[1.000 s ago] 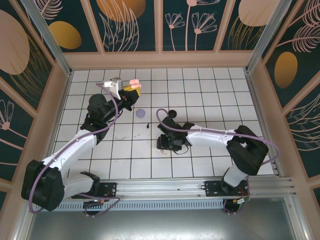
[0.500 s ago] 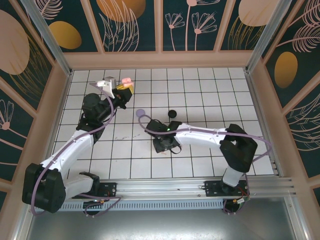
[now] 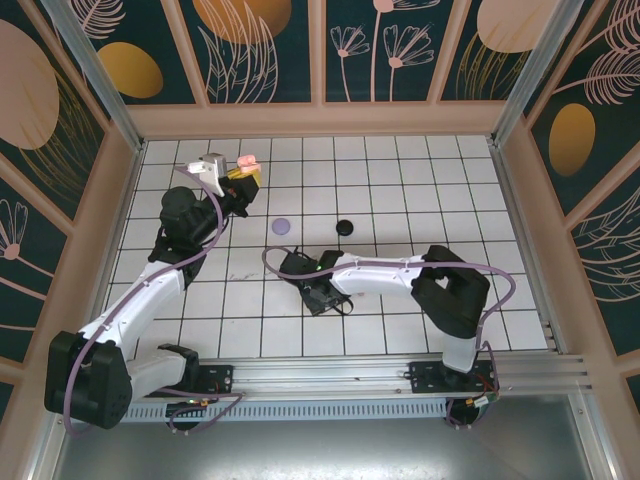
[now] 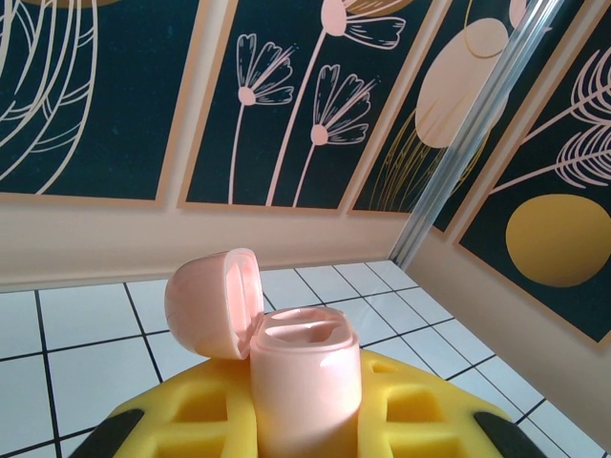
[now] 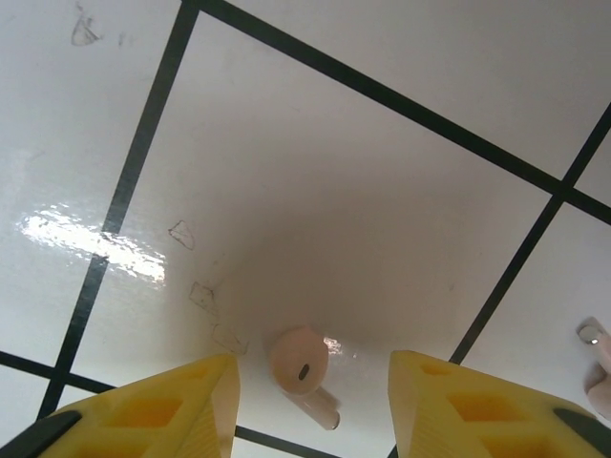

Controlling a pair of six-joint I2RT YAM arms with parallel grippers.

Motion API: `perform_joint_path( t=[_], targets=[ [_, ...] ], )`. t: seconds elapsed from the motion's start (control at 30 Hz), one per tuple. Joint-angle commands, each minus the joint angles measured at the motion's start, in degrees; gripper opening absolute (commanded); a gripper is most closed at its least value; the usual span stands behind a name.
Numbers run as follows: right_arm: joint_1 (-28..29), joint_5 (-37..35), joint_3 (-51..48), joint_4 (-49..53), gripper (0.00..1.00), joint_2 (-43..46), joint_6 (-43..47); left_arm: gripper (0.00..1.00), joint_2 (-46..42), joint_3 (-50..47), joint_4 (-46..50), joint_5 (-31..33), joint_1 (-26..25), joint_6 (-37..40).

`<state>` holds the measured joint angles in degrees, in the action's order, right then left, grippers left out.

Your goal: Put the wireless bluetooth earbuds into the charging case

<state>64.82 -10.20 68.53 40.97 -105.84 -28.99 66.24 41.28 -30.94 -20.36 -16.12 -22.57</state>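
Walls on all sides: dark teal wall panels (image 3: 260, 50) with peach leaf and flower shapes, framed in pale wood. Below them sits the table (image 3: 400, 180), white tiles with black grid lines, and a metal rail (image 3: 350, 375) along the near edge carries both arm bases.

Left arm (image 3: 150, 290): white links, stretched toward the far-left part of the table, purple cable looped along it. Right arm (image 3: 390, 272): bent at the elbow and reaching leftward to the table's middle.

Left end effector (image 3: 243, 172): raised above the far-left tiles, clenched on the charging case (image 4: 304, 382). The case is pink and stands upright between the yellow pads. Its lid (image 4: 212, 301) is hinged open, tipped back to the left, and the slots in the top face up.

Right end effector (image 3: 318, 295): low over a tile near table centre, released. Its two yellow fingers (image 5: 143, 410) stand apart with a pink earbud on the tile between them.

A small purple round item (image 3: 282, 226) and a small black round item (image 3: 345, 227) lie on tiles beyond the right end effector, apart from each other.

Pink earbud (image 5: 299, 363): lying on the tile between the open fingers, touched by neither, stem pointing down-right in the wrist view. Second earbud (image 5: 597, 367): pale, at that view's right edge, outside the fingers and only partly seen.
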Motion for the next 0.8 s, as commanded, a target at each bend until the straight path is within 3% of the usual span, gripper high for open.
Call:
perform_joint_path(
  t=[0.0, 0.77],
  targets=[
    [-0.47, -1.01, 0.9, 0.58, 0.44, -0.97, -0.1, 0.0, -0.94, -0.36, -0.74, -0.51, 0.3, 0.49],
    [-1.57, 1.84, -0.41, -3.04, 0.37, -2.36, -0.44, 0.0, -0.67, -0.85, -1.93, -1.17, 0.35, -0.45]
  ],
)
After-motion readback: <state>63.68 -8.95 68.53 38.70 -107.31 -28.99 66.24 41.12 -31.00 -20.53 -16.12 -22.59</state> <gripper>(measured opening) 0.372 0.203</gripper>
